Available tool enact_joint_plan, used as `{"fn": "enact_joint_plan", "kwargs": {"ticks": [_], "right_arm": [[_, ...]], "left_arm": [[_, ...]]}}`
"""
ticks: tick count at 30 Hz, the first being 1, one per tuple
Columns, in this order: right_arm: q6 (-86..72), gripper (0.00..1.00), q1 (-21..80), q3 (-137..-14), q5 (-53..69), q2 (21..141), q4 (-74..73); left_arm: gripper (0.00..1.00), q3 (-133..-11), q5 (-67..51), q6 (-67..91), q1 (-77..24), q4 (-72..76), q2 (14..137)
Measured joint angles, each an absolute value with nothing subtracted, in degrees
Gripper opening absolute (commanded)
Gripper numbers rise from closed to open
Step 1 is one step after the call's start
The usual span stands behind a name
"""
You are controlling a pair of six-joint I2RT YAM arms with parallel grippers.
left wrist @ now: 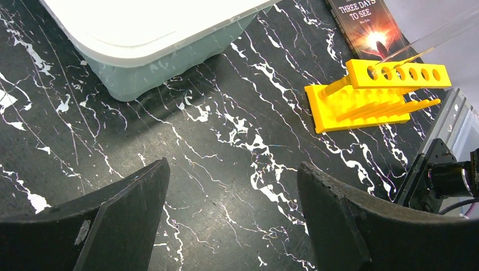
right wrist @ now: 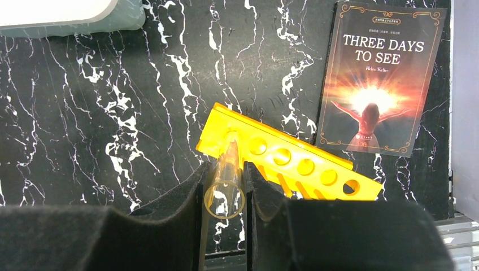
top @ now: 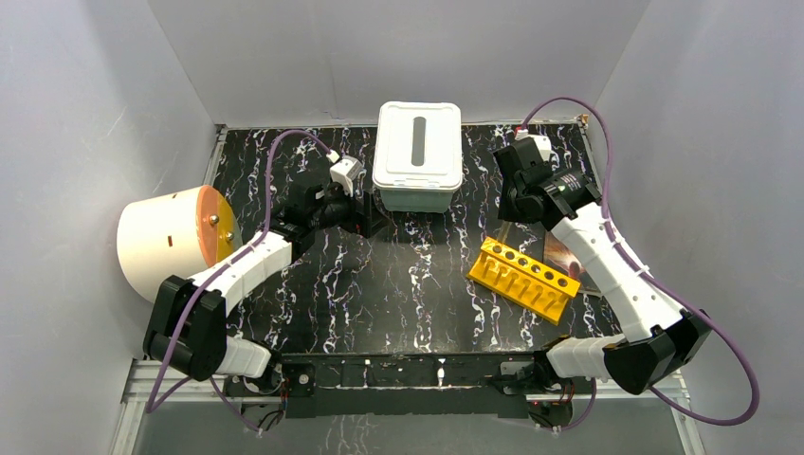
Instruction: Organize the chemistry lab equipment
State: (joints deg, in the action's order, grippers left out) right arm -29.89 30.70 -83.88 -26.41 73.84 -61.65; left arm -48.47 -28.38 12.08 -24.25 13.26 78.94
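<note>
My right gripper (right wrist: 226, 169) is shut on the thin glass rod (right wrist: 226, 183), a clear hollow tube. The rod's far end rests at the end hole of the yellow holed rack (right wrist: 294, 161). The rack lies on the dark marbled table at the right (top: 523, 278), just below my right gripper (top: 517, 204). The rack (left wrist: 367, 101) and the slanted rod (left wrist: 435, 39) also show in the left wrist view. My left gripper (left wrist: 231, 169) is open and empty, well above the table beside the white box (top: 365, 216). The other small lab items are out of view.
A lidded white box (top: 417, 142) stands at the back centre and shows in both wrist views (left wrist: 141, 34) (right wrist: 56, 11). A dark-covered book (right wrist: 381, 79) lies right of the rack, partly under my right arm (top: 569, 261). A big white drum with an orange face (top: 166, 242) sits at the left edge.
</note>
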Motion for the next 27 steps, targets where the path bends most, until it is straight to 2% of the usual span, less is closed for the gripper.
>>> {"fn": "enact_joint_plan", "kwargs": {"ticks": [19,27], "right_arm": [[-29.8,0.26,30.2,-80.4,-25.4,73.8,-59.3],[-29.5,0.26,30.0,-72.2,-25.1,71.5,-54.1]], "left_arm": [[0.82,-48.5,-28.3,12.1,-24.3,12.5,78.9],[0.82,-48.5,-28.2,12.0,-24.3,12.3,78.9]]}}
